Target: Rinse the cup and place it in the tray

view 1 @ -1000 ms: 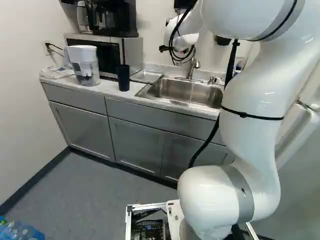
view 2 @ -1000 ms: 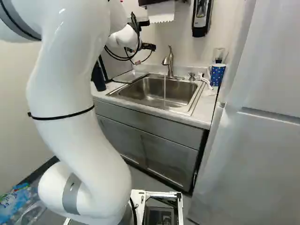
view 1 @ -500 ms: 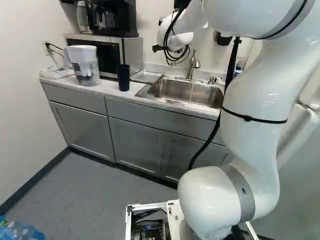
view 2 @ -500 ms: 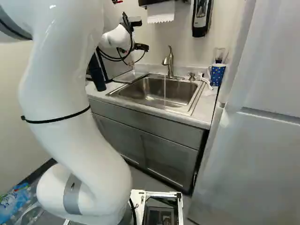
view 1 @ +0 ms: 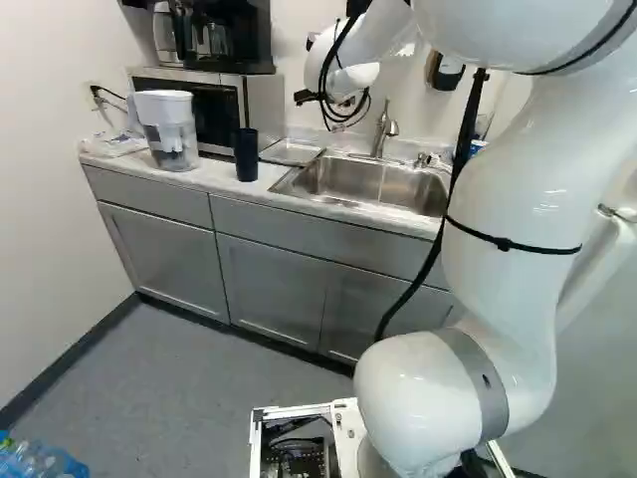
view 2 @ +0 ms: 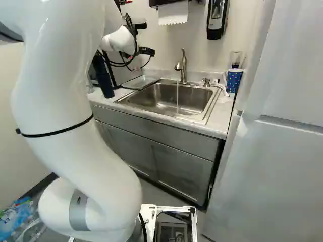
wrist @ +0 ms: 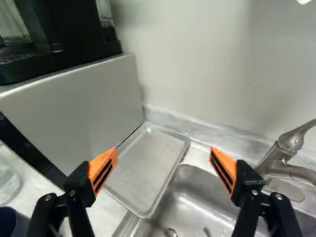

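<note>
1 pitcher (view 1: 171,129) stands well left of the sink (view 2: 164,96). 1 dark cup (view 1: 246,154) stands left of it, upright. 1 metal tray (wrist: 148,165) lies at its left rim. 1 gripper (view 2: 147,51), raised, fingers wide, faces the tray. 1 faucet (view 2: 183,68) runs behind the sink.

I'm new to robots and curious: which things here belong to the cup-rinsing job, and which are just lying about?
For the job: dark cup (probably the one meant), sink, running faucet, metal tray, open tool.

Just lying about, it seems: water pitcher, microwave, coffee maker, spotted cup, paper towel.
</note>
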### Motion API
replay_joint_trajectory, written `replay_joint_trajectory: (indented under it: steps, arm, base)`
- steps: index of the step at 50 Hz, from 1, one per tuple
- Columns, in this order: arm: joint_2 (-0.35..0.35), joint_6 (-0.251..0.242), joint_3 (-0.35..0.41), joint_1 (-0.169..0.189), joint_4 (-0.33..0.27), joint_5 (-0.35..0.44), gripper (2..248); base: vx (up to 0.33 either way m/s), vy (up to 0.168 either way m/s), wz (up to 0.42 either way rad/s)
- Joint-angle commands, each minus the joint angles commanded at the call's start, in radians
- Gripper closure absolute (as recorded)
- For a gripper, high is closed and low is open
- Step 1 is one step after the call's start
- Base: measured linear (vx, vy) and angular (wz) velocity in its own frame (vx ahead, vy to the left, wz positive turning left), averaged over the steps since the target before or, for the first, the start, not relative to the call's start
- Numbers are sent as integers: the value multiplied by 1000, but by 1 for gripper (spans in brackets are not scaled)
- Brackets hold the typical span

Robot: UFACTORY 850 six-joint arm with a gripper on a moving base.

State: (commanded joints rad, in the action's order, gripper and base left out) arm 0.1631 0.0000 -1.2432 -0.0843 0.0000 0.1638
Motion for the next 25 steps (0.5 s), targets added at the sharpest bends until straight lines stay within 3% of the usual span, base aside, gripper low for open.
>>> replay_joint_trajectory:
  steps: [25]
  arm:
    - [-116,0,122,17,5,-96,3]
  base:
    - [0,0,0]
